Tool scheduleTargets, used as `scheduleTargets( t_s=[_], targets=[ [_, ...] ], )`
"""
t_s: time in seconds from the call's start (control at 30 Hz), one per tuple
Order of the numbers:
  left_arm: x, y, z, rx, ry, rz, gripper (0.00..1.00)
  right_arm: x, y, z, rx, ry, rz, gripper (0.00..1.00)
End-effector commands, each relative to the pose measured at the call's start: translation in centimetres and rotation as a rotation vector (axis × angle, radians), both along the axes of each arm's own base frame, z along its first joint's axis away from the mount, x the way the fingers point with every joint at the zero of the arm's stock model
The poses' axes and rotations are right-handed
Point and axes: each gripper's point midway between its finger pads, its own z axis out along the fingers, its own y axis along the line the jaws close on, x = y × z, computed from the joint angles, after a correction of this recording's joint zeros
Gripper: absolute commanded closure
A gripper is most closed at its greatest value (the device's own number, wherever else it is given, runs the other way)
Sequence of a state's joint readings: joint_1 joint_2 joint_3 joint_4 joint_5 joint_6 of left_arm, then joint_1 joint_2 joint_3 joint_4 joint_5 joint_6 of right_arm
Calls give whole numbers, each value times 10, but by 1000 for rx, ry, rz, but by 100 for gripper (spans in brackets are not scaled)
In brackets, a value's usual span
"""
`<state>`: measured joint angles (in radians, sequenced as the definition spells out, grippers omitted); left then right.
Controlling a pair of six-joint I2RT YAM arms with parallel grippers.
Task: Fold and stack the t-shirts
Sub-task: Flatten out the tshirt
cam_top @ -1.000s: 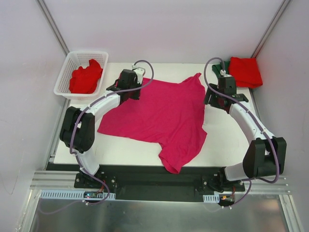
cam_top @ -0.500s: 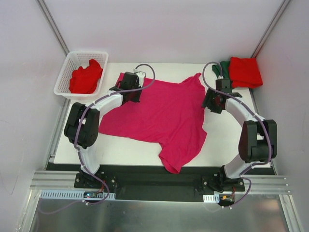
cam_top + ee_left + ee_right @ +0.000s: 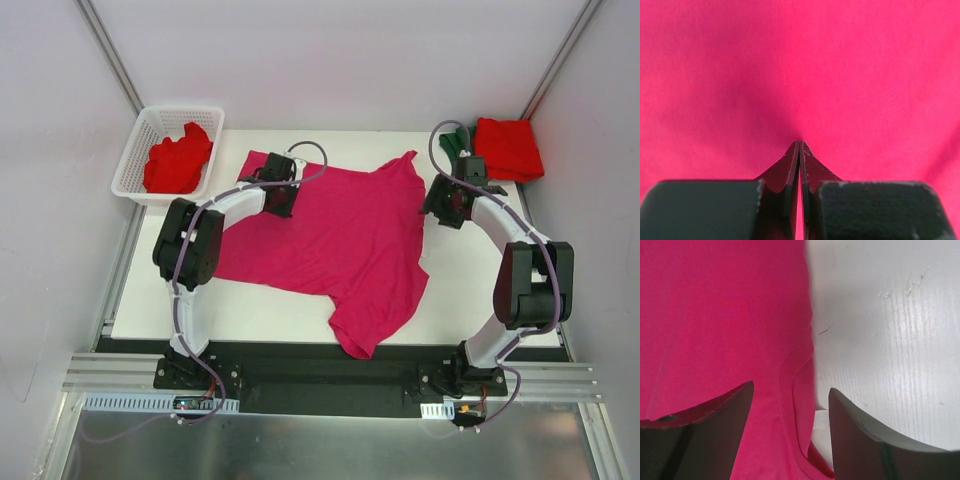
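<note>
The left gripper (image 3: 799, 146) has its two fingers (image 3: 790, 172) pressed flat together. Their tips are sunk into the magenta-pink t-shirt (image 3: 340, 235) and the cloth dimples toward them, so this reads as a pinch on a thin layer of that shirt near its far left part. The right gripper (image 3: 791, 388) is spread and holds nothing. One finger hangs over the shirt's stitched edge and the other over the bare white table (image 3: 890, 340), so the hem runs between them. From above, the pink shirt lies spread out but skewed across the middle of the table, unfolded, with its near end reaching the table's near edge and a gripper at each of its far sides. In the far right corner sits a folded red t-shirt (image 3: 508, 148), with a dark green t-shirt (image 3: 458, 138) showing at its left side; how neatly the green one is folded cannot be told. A crumpled red t-shirt (image 3: 178, 162) lies in the white lattice basket (image 3: 185, 106) at the far left. By my judgement the task is about half done: two shirts are put by, the pink one has no fold made yet, and the one in the basket is not yet taken out.
</note>
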<state>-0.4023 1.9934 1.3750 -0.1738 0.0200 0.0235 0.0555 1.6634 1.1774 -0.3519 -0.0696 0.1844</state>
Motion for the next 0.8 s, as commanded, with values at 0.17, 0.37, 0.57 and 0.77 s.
scheduleTargets(
  t_s=[0.17,0.37,0.57,0.77],
  targets=[
    [9,4,-7,85,140,-2,100,6,-8,28,37,-68,-17,35],
    [2,16,-19,125,233,7,100,9,-6,34,57,-81,-8,34],
    [-7,44,-23,178,274,60,100,12,-6,33,76,-77,-3,34],
    [-7,67,-21,194,288,119,100,15,1,26,112,-61,9,34]
  ],
)
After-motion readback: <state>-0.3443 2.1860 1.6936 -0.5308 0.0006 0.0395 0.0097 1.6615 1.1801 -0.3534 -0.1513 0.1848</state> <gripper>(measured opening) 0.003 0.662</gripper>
